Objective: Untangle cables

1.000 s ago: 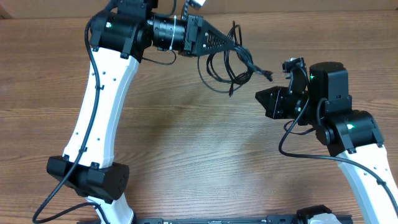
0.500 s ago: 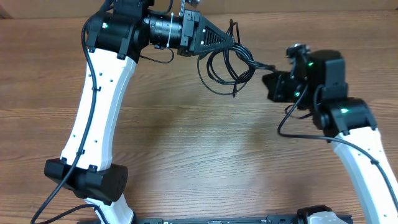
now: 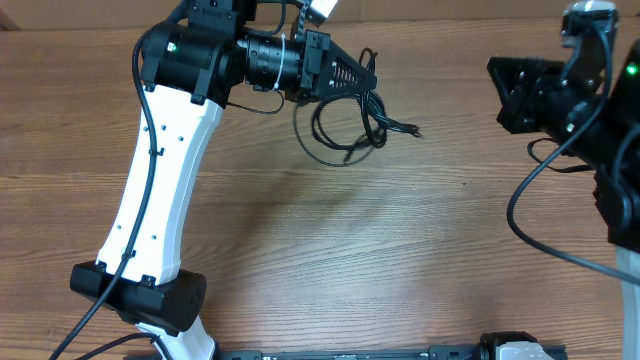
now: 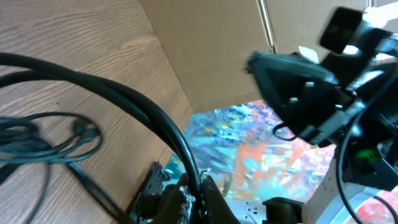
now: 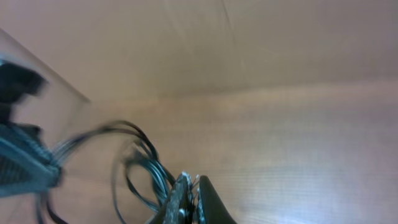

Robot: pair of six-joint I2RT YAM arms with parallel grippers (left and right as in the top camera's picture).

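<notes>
The cables (image 3: 342, 128) are a tangled bunch of thin black cords hanging in loops above the wooden table (image 3: 330, 250), with one plug end (image 3: 413, 129) sticking out to the right. My left gripper (image 3: 367, 78) is shut on the top of the bunch; in the left wrist view the cords (image 4: 124, 99) run between its fingers (image 4: 198, 190). My right gripper (image 3: 500, 90) is at the far right, well apart from the bunch, shut and empty. In the right wrist view its jaws (image 5: 189, 186) are together, with the cables (image 5: 146, 165) blurred behind them.
The left arm (image 3: 160, 180) stretches from the front left up across the table. The right arm (image 3: 590, 110) fills the right edge and also shows in the left wrist view (image 4: 298, 87). A cardboard wall (image 5: 249, 43) stands behind the table.
My right gripper has pulled away up and to the right, from beside the plug end to the far right. The bunch has swung slightly left in my left gripper.
</notes>
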